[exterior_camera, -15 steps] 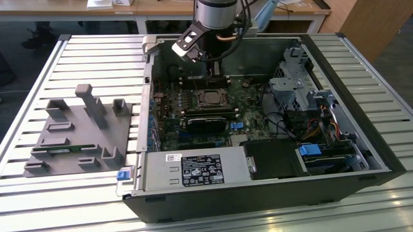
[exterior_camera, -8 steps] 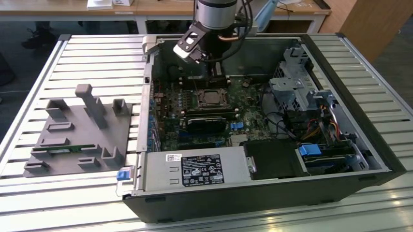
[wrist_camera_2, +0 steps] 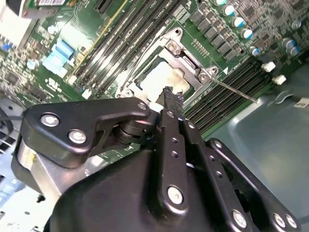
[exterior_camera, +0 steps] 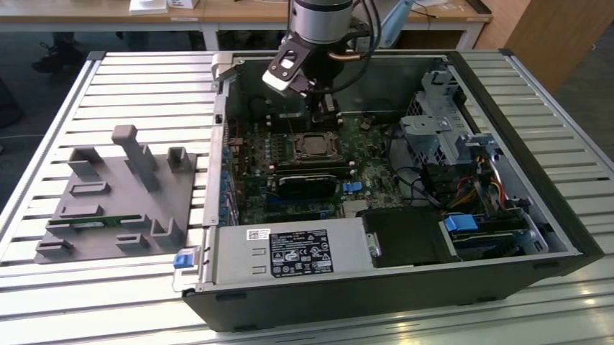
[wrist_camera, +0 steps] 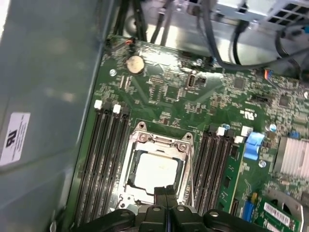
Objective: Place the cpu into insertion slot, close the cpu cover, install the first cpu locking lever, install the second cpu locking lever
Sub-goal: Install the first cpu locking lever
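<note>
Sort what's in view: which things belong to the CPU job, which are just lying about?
Job in hand: cpu, cpu cover, locking lever, gripper.
Lying about: grey fixture tray, power supply, coin battery, memory slots.

The work surface is a broad table (exterior_camera: 115, 79) of pale metal slats running from the exterior view's left to its right, with soft, even light laying a dull sheen on the slats at the near edge. Behind it stands a light wooden desk (exterior_camera: 240, 13) on white legs (exterior_camera: 205, 36), with a few white items (exterior_camera: 149, 6) lying on its top and deep shadow beneath it. Dark floor (exterior_camera: 14, 108) shows past the table on the exterior view's left, and a tall wooden panel (exterior_camera: 547, 29) rises over grey floor (exterior_camera: 594, 86) at the far corner on the exterior view's right.
</note>
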`<state>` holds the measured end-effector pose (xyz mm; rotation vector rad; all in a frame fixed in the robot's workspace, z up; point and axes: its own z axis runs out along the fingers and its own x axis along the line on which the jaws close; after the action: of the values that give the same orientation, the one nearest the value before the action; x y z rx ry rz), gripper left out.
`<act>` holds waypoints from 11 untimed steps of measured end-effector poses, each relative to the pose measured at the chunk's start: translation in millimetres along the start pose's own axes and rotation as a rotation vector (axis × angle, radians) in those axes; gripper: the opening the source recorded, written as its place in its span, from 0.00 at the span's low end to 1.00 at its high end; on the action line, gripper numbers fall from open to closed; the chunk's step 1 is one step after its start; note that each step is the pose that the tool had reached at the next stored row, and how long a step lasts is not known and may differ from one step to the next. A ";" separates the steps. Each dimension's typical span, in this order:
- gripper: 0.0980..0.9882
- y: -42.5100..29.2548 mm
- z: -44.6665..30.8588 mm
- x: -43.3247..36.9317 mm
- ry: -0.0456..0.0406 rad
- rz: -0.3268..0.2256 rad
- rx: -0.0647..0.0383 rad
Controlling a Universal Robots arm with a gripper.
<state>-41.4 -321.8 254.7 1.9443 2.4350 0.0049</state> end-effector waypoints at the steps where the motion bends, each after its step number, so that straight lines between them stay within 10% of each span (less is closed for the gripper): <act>1: 0.01 0.0 0.0 0.0 0.0002 -0.012 0.000; 11: 0.01 0.0 0.0 0.0 0.0026 -0.143 -0.003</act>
<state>-41.4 -321.8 254.7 1.7655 2.5680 0.0077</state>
